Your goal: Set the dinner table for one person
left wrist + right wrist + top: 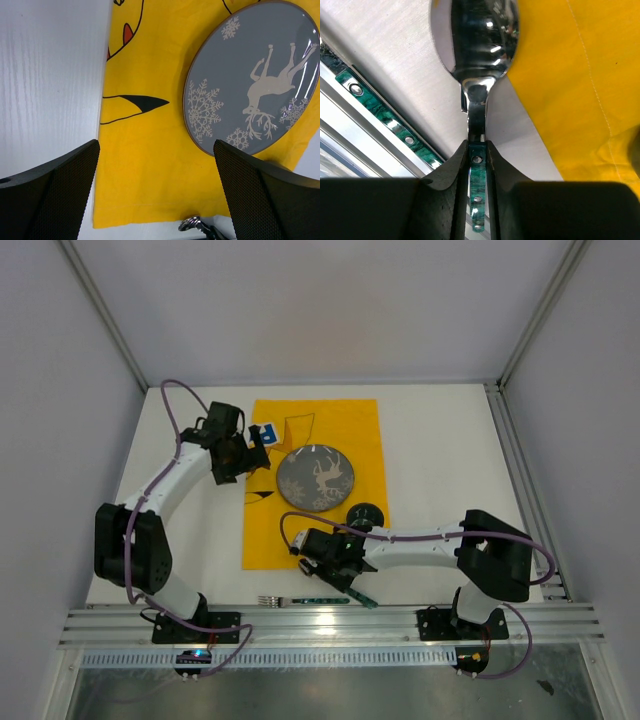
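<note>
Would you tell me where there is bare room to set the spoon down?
Bare table lies right of the plate, between the yellow cloth and the side rail. The near edge is crowded: the fork, and the right gripper holding the spoon.

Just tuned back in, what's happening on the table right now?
The right pincer is clamped on a green-handled spoon at the near edge of the yellow cloth. The left pincer hangs open above the cloth beside the reindeer plate, holding nothing. A fork lies at the dinner table's near edge, not yet placed.
</note>
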Available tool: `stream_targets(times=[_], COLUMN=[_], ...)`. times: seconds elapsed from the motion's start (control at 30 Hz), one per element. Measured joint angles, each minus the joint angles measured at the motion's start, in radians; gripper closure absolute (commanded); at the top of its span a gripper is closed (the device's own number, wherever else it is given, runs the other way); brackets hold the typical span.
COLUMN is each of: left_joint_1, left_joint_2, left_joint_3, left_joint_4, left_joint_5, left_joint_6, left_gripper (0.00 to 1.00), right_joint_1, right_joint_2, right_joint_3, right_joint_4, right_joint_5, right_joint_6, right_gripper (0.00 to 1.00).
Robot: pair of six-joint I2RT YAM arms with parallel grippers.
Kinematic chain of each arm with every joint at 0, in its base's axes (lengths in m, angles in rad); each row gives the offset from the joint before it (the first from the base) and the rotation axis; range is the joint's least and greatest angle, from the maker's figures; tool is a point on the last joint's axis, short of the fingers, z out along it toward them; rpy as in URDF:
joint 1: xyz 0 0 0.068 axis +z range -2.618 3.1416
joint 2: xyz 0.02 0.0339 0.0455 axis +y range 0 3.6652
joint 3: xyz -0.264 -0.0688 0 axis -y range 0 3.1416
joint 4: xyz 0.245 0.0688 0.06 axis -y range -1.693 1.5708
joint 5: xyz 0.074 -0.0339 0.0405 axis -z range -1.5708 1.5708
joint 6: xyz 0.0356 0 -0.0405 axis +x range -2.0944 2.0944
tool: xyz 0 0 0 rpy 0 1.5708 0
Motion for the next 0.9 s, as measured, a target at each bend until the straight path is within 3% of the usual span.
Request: stream_targets(times=[0.53, 0.9], left_joint_1=[0.0, 0.0], left_joint_2=[0.003, 0.033], left_joint_3=[0.011, 0.024], left_joint_4=[0.0, 0.002], left_joint_5=[0.003, 0.02], left_joint_6=[-0.003, -0.01], left_gripper=[0.01, 0.01], right_joint_1=[0.0, 0.0], right_joint_2=[-0.027, -0.142], right_joint_3=[-0.024, 0.038], right_joint_4=[-0.006, -0.057], right_joint_5=[0.0, 0.027], right_joint_6=[0.002, 0.002], right_gripper=[0.9, 0.91])
